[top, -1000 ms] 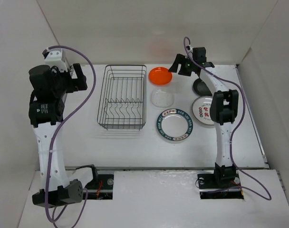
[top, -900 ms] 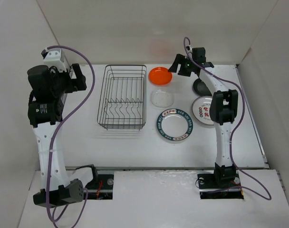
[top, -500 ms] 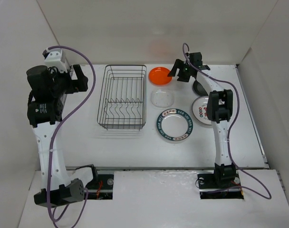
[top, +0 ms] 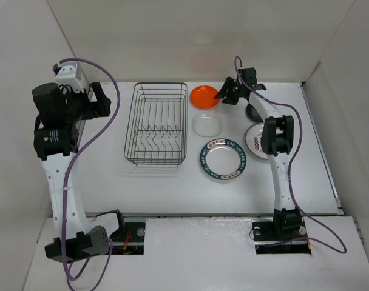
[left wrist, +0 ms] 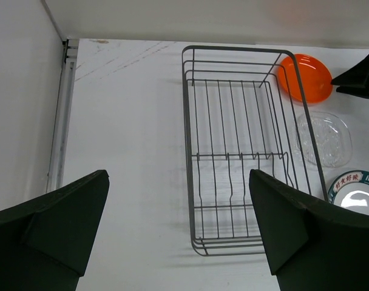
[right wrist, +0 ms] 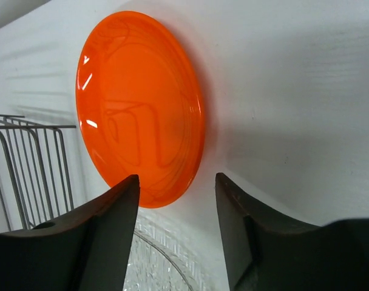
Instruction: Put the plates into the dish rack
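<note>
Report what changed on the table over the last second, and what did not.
The right claw eased down and slightly left, towards the right rim of the orange plate, and its elbow swung left too. It is open and took hold of nothing. The left claw barely shifted. The dish rack, the orange plate and the clear plate lie where they were.

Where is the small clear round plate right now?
In the top view, the small clear plate lies right of the dark wire dish rack, between the orange plate and the teal-rimmed white plate.
</note>
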Motion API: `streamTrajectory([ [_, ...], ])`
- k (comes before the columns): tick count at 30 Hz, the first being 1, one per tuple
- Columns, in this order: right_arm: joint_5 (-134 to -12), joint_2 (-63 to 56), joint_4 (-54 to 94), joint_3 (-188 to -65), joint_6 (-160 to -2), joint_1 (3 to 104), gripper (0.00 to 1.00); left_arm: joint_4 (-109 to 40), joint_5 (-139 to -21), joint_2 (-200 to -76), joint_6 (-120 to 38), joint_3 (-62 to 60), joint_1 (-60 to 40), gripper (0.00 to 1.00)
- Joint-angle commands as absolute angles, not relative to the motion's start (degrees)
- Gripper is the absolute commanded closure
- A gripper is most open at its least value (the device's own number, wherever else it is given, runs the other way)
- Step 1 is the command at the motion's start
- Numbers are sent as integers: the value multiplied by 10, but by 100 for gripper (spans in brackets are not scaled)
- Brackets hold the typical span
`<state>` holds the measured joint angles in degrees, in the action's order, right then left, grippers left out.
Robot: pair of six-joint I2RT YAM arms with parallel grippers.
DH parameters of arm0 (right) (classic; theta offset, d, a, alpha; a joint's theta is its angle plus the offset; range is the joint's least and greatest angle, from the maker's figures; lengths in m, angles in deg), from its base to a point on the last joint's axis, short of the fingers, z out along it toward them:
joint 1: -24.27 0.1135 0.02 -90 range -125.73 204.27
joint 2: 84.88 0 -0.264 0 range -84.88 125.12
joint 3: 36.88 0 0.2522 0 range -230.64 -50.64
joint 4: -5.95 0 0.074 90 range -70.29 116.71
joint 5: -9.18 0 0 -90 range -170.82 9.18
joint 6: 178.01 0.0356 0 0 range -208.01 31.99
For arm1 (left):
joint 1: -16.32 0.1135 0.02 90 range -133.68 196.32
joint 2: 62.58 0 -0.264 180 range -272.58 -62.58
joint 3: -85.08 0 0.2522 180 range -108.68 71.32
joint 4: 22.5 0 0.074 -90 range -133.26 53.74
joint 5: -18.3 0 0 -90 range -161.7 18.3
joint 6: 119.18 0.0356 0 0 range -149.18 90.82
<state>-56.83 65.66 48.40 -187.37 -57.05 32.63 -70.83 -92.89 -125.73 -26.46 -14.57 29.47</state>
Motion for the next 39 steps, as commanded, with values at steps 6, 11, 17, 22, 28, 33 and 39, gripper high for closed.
streamTrajectory([
  [6, -565, 696, 478, -1911, -522, 345, 45, -698, -943, -1256, -259, -162, 300, 0],
  [11, -570, 708, 478, -1916, -510, 346, 64, -698, -943, -1256, -259, -157, 300, 0],
  [17, -589, 722, 492, -1922, -485, 346, 100, -698, -938, -1256, -259, -146, 300, 0],
  [22, -603, 701, 478, -1896, -456, 346, 100, -698, -938, -1256, -259, -136, 300, 0],
  [28, -620, 585, 325, -1757, -408, 346, 100, -690, -938, -1261, -259, -131, 300, 0],
  [33, -675, 477, 202, -1684, -410, 346, 100, -640, -981, -1302, -259, -131, 300, 0],
  [39, -681, 420, 194, -1661, -447, 346, 100, -627, -1046, -1399, -249, -210, 282, 0],
])
